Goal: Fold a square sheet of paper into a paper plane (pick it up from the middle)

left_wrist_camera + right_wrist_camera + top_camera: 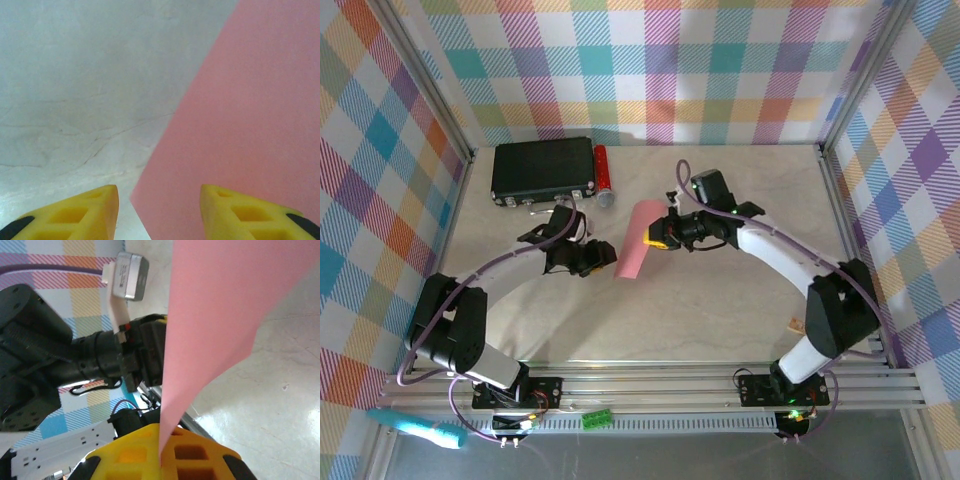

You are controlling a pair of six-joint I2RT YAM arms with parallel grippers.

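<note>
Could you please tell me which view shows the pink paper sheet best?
The top external view: the thin pink-red paper sheet shows its whole outline there. The left wrist view gives one flat part; the right wrist view, a strip rising from the right fingers.

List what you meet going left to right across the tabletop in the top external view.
In order: black box → red cylinder with a grey end → pink sheet of paper → right pincer, shut on the sheet's edge.

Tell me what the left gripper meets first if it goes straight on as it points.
Probably the square sheet of paper, pinched by the right gripper; its edge lies just ahead, though depth is unclear.
</note>
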